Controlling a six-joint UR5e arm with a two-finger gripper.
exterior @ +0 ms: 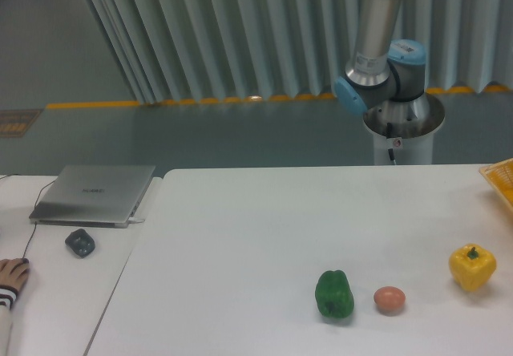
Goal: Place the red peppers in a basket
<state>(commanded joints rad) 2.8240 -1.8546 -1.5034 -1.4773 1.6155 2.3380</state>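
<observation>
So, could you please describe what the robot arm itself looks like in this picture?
The arm is a silver-grey metal tube with light blue plastic caps at its joints. One grey joint housing carries a small white label. It stands on a round silver pedestal with a small red-and-white sticker and a thin dark cable below it. The pincer is out of view.

One yellow pepper (472, 266), one green pepper (334, 294), one brown egg (389, 300), one corner of a yellow basket (500, 179), one closed laptop (94, 193), one small dark mouse (80, 242), one person's hand (14, 277), one robot arm (381, 59), two white tables (264, 236)
</observation>
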